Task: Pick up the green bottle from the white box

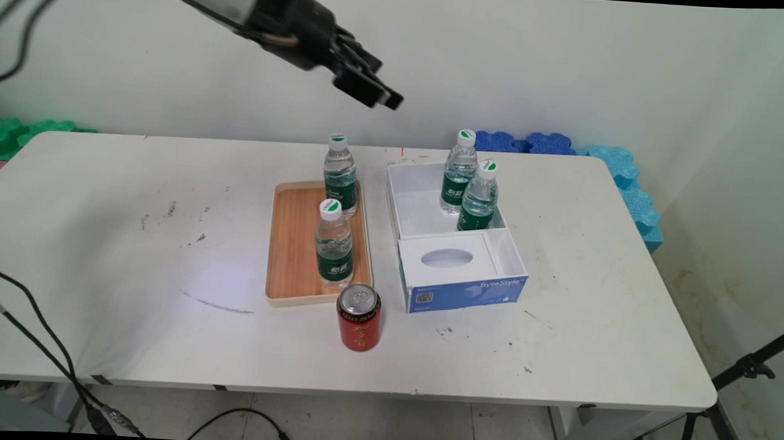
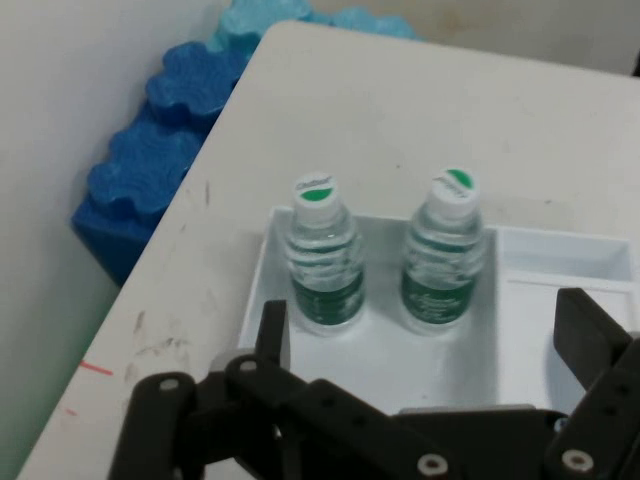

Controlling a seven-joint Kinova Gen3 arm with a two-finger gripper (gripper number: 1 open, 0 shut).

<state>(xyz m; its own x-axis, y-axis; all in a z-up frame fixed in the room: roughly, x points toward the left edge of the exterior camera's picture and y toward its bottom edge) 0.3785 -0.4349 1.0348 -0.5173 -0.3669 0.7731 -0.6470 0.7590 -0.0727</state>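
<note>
My gripper (image 1: 371,95) hangs high above the table's far side, in front of the wall, tilted downward and to the right, holding nothing. In the hand view my two fingers (image 2: 272,332) stand well apart with only air between them, so I am open and empty. That view looks down into the white box (image 1: 425,211), where two water bottles (image 2: 323,262) stand upright side by side in its far compartment, close together, caps on. The near compartment of the box carries a white insert with an oval hole and has no bottle in it. To the left of the box lies the wooden tray (image 1: 290,242), and two more water bottles stand upright on it, one toward the far end (image 1: 340,175) and one toward the near end (image 1: 333,244). A red can (image 1: 359,316) stands on the bare table just in front of the tray's near right corner. So the bottles are split evenly, two in the box and two on the tray, and I am touching none of them. Of all these, the pair in the box is what I am pointed at from above. Blue foam mats (image 1: 631,191) lie behind and beside the table's far right corner.
</note>
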